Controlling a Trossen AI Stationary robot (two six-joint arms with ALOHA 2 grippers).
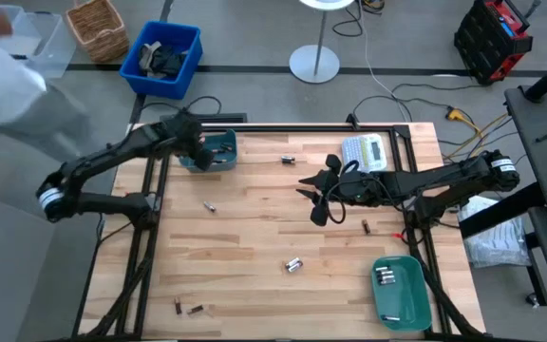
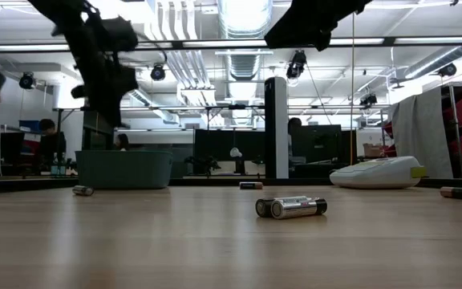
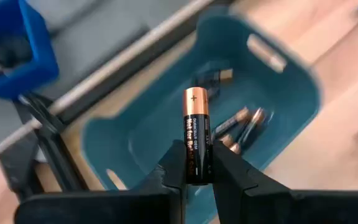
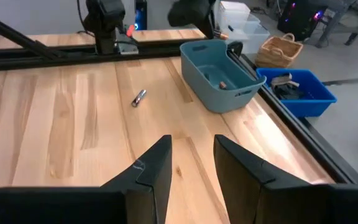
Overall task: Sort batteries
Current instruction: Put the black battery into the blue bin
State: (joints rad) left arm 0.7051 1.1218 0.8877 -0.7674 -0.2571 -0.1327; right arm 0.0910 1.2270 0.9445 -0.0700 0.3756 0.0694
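The left end effector (image 3: 197,171) gripped a battery (image 3: 196,134) upright above the teal bin (image 3: 291,81) at the counter's far-left corner. The right end effector (image 4: 191,165) hung open, empty, mid-counter.

Overhead downward, table-level across, two wrist close-ups (all share teal bin (image 1: 215,152))
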